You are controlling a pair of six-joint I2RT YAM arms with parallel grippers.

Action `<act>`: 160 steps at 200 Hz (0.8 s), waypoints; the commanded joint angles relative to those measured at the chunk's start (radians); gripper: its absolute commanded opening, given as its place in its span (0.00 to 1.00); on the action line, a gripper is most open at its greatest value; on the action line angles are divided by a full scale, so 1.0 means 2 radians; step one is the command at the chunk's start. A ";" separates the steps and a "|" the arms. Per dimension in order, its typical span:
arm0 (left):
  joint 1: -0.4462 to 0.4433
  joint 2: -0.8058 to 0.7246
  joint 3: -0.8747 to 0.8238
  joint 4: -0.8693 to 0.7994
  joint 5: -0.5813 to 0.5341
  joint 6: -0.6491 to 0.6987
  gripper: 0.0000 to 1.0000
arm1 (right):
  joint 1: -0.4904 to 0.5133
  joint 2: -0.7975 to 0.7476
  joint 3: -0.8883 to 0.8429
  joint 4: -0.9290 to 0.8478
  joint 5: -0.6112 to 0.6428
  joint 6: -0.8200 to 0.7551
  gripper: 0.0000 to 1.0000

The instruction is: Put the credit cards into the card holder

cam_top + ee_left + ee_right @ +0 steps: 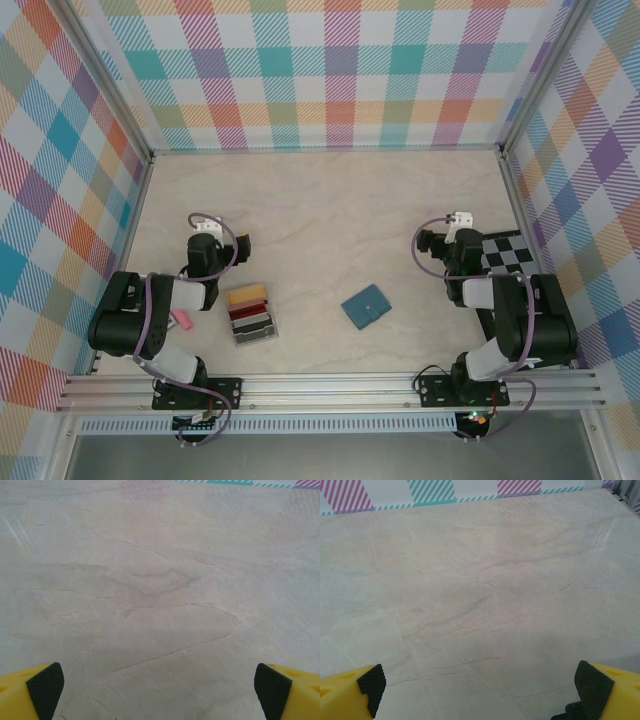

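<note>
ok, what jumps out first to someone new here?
Loud plaid walls ring the pale marble table. Near the front centre lies the closed teal card holder, with the credit cards grouped to its left by the left arm. The left gripper and the right gripper both hang open over bare tabletop.

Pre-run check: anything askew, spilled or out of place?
Nothing spilled or damaged. The card holder lies shut and turned diagonally; the credit cards sit bunched together to its left, apart from it, slightly rotated.
</note>
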State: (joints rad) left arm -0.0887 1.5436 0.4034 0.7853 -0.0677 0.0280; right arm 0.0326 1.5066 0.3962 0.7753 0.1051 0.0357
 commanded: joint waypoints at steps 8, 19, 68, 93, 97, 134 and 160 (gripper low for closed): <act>0.009 -0.085 0.003 -0.066 0.010 0.000 1.00 | 0.000 -0.058 0.028 -0.086 -0.013 -0.005 1.00; 0.009 -0.126 0.006 -0.105 0.012 -0.012 1.00 | 0.000 -0.091 0.058 -0.185 -0.004 0.013 1.00; 0.009 -0.291 0.075 -0.335 -0.003 -0.154 1.00 | -0.001 -0.160 0.235 -0.608 -0.076 0.168 1.00; 0.010 -0.346 0.111 -0.480 -0.044 -0.268 1.00 | 0.000 -0.191 0.231 -0.651 -0.218 0.201 0.98; 0.010 -0.355 0.113 -0.501 -0.048 -0.283 1.00 | 0.000 -0.195 0.226 -0.650 -0.242 0.204 0.96; 0.011 -0.403 0.115 -0.560 0.103 -0.309 1.00 | 0.028 -0.221 0.182 -0.699 -0.294 0.256 0.79; 0.010 -0.375 0.125 -0.559 0.207 -0.341 1.00 | 0.082 -0.226 0.146 -0.671 -0.301 0.289 0.63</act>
State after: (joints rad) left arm -0.0822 0.7532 0.6220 -0.2546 0.0921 -0.5571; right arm 0.1165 1.0706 0.7311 -0.5259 -0.4076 0.5133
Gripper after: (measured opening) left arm 0.999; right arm 0.677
